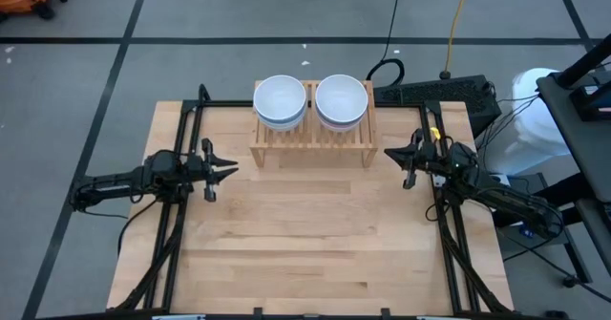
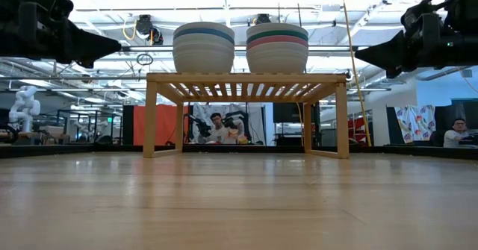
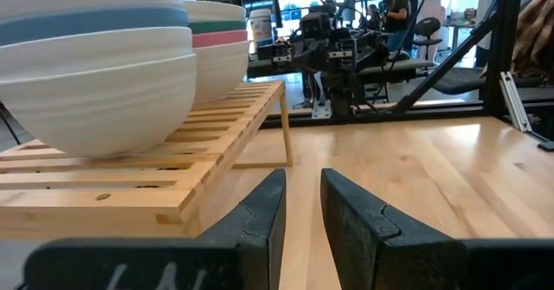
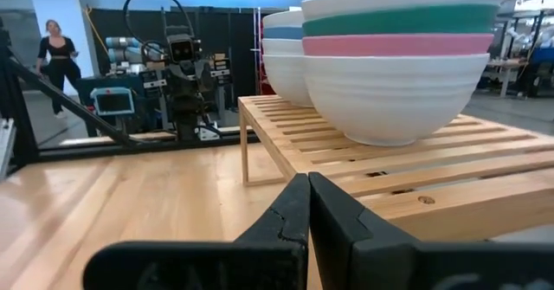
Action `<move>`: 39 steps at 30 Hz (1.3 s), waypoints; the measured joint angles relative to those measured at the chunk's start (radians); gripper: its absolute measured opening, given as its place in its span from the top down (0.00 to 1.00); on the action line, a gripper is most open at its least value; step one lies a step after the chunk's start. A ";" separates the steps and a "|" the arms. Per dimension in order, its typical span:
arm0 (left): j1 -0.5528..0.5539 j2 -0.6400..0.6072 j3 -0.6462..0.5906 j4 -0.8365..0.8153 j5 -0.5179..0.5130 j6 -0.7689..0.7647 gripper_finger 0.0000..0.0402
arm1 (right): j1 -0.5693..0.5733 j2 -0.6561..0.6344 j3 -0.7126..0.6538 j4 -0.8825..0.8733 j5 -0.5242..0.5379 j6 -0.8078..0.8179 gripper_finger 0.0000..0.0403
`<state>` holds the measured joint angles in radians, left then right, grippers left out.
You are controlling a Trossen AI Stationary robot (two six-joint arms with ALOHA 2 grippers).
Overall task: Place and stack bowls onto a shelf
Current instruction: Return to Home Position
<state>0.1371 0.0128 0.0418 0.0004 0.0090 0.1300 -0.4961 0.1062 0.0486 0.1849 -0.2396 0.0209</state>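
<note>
Two stacks of bowls stand on the slatted top of the light-wood shelf at the table's far side. The left stack shows white bowls and a blue rim. The right stack shows white bowls with pink and dark green rims. My left gripper hovers left of the shelf, pointing at it, its fingers a little apart. My right gripper hovers right of the shelf, shut on nothing.
Bare tabletop spreads in front of the shelf between both arms. A black device with cables lies just past the table's far right corner. People sit and stand in the room behind.
</note>
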 joint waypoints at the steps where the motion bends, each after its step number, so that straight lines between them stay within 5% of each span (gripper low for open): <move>1: 0.000 0.000 0.000 -0.001 0.000 -0.001 0.80 | 0.000 0.000 0.000 0.000 0.000 0.014 1.00; 39: 0.000 0.000 0.000 -0.039 0.000 -0.056 0.80 | 0.000 0.000 -0.001 0.001 0.002 0.046 1.00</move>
<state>0.1370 0.0128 0.0418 -0.0387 0.0090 0.0740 -0.4961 0.1062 0.0479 0.1857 -0.2379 0.0669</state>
